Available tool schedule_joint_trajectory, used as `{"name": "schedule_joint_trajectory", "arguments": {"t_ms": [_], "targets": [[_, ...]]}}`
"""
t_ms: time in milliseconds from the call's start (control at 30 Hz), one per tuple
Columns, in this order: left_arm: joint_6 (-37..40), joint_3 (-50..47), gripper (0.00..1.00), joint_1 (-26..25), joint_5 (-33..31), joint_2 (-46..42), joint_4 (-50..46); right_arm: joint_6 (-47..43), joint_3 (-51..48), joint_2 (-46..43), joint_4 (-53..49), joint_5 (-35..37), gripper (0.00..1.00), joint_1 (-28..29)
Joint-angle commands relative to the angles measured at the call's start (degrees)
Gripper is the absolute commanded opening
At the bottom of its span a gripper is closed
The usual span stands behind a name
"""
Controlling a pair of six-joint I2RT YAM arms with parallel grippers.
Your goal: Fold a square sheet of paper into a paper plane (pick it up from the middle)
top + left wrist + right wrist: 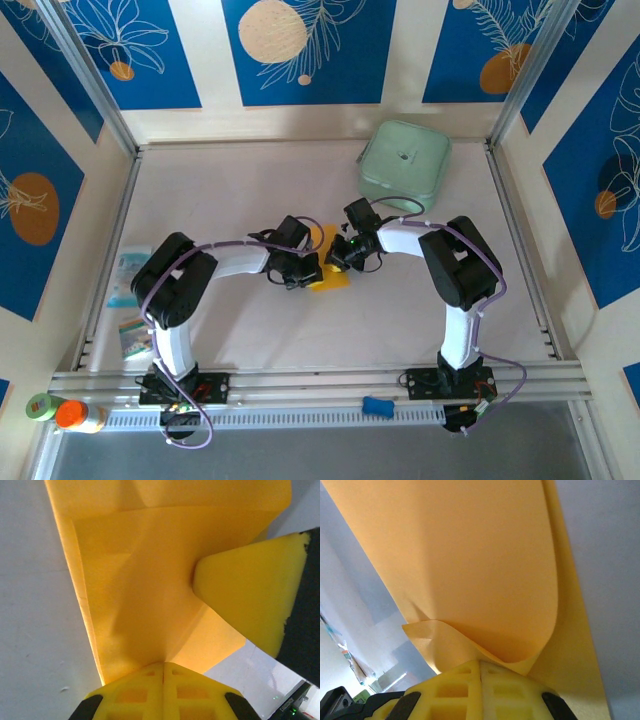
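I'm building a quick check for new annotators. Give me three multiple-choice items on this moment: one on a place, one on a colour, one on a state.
1. Where on the table does the mint-green case sit?
A) far right corner
B) near left edge
C) dead centre

2. What colour is the sheet of paper?
A) white
B) orange-yellow
C) blue

3. How do the left gripper and right gripper stand?
A) both open above the sheet
B) left shut, right open
C) both shut on the sheet

Answers:
1 A: the top view shows it far back on the right.
2 B: both wrist views show orange-yellow paper.
3 C: in each wrist view the closed fingers pinch the paper's edge.
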Motion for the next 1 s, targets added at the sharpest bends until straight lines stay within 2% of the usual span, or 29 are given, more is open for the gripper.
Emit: {"name": "schedule_joint_trajectory", "arguments": {"t_ms": [0, 400, 533, 733, 967], "targets": [[0.89, -2.19, 0.02, -0.77, -0.58, 0.51, -0.77, 0.79, -2.50, 5.40, -7.44, 8.06, 0.00, 0.51], [4.54, -10.68, 0.02, -0.61, -0.06, -2.92, 1.17, 0.00, -2.17, 5.64, -8.65, 8.66, 0.00, -0.16], [5.87, -12.83, 0.02, -0.65, -0.94, -5.54, -1.73, -0.22, -1.91, 5.65, -9.21, 8.85, 0.00, -0.25], [8.97, -9.73, 0.02, -0.61, -4.78, -11.36, -9.94, -0.26, -1.79, 5.75, -9.37, 8.90, 0.00, -0.25], [6.71, -3.58, 0.02, -0.63, -6.05, -11.16, -4.52, 0.29, -1.53, 5.56, -8.67, 8.15, 0.00, 0.18]]}}
